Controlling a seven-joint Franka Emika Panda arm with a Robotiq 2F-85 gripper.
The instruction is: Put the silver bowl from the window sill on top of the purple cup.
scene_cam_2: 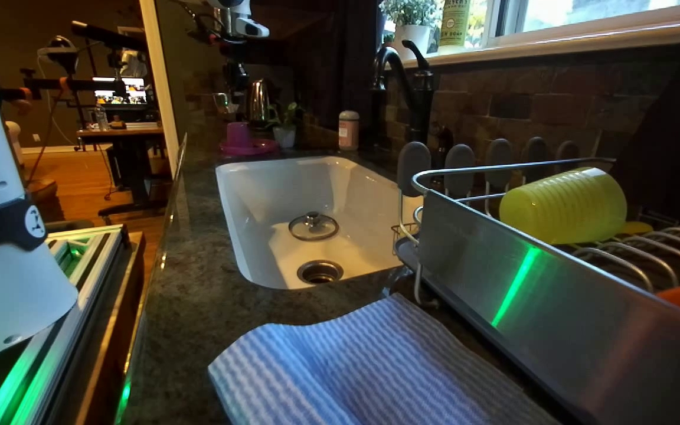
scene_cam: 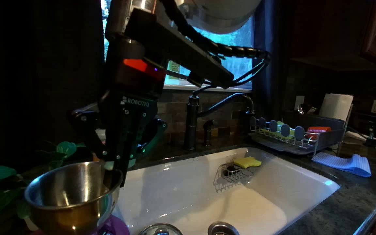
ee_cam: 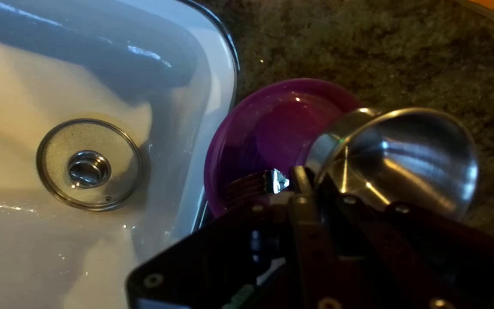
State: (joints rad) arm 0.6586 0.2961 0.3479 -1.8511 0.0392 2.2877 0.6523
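The silver bowl hangs from my gripper, which is shut on its rim with one finger inside and one outside. In the wrist view the bowl is tilted, its opening facing away from the sink, partly over a purple plate. My gripper's fingers are dark there. The purple cup stands on the plate beyond the sink in an exterior view; I cannot tell it from the plate in the wrist view. Purple plastic shows just under the bowl. The window sill runs below the window.
A fork lies on the plate. The white sink holds a glass lid. A leafy plant and an orange-labelled bottle stand near the plate. The black faucet and dish rack stand further along.
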